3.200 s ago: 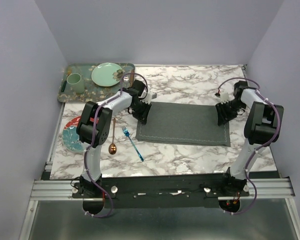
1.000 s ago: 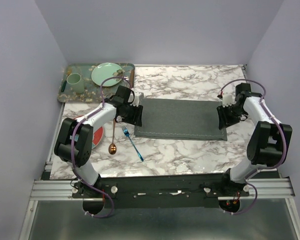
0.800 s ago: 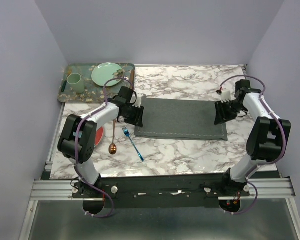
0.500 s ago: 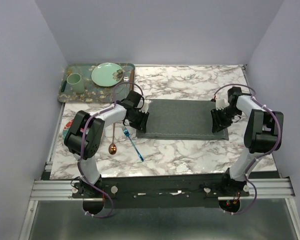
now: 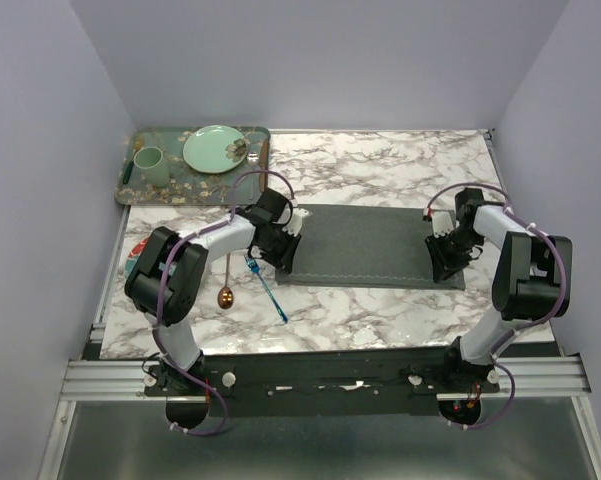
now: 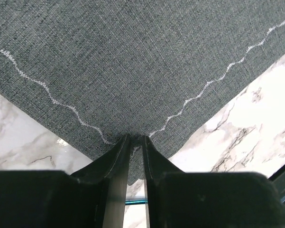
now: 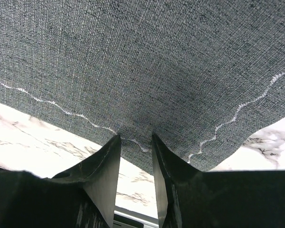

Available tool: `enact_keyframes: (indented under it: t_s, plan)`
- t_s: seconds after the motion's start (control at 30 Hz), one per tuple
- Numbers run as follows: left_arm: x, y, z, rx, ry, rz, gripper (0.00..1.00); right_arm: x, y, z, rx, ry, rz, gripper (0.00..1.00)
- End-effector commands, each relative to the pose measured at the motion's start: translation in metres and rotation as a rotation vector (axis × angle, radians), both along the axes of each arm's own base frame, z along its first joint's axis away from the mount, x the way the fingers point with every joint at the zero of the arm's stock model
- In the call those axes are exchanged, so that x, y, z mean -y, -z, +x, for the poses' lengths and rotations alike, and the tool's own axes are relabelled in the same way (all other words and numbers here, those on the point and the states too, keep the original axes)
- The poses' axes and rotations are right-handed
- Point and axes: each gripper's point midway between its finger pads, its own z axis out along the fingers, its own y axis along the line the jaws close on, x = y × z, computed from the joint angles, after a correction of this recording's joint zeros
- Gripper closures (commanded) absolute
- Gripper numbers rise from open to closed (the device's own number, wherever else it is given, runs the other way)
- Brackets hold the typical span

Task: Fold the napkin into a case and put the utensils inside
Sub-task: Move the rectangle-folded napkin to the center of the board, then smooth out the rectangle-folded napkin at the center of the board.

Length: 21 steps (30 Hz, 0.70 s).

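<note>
The napkin lies flat on the marble table, a dark grey rectangle with a wavy light stitch line. My left gripper is at its near left corner. In the left wrist view the left gripper is shut on that corner of the napkin, with cloth puckered between the tips. My right gripper is at the near right corner. In the right wrist view the right gripper has its jaws a little apart, tips on the flat napkin. The blue fork and copper spoon lie left of the napkin. No case shows.
A patterned green tray at the back left holds a green plate and a green cup. A red and teal plate sits at the left edge, partly behind the left arm. A sliver of the fork shows between the left fingers.
Both grippers moved a little toward the near edge, and the napkin shifted that way with them. The fork and spoon have not moved.
</note>
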Motion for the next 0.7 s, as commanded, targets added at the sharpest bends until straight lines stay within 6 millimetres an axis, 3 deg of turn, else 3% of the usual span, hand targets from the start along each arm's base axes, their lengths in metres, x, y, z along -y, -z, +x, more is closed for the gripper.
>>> enact_keyframes:
  t_s: [0.0,0.03,0.13,0.3,0.47,0.67]
  plan:
    - [-0.015,0.004,-0.02,-0.023,0.051,0.066,0.7,0.003,-0.005,0.0,0.009,-0.014,-0.006,0.59]
    - [-0.011,-0.007,-0.018,0.009,0.068,0.042,0.65,0.001,-0.013,0.009,0.033,-0.009,0.004,0.59]
    - [-0.007,-0.025,-0.012,0.097,0.097,0.049,0.57,-0.004,-0.026,0.011,0.042,-0.01,0.035,0.59]
    - [-0.024,-0.022,-0.017,0.059,0.021,0.133,0.55,-0.002,-0.046,0.009,0.066,-0.013,0.021,0.58]
    - [-0.04,-0.007,-0.028,0.007,-0.022,0.18,0.56,0.019,-0.04,-0.001,0.054,-0.02,-0.068,0.58]
    - [-0.043,0.001,-0.032,-0.02,-0.026,0.198,0.53,0.05,-0.018,-0.004,0.015,0.04,-0.119,0.57]
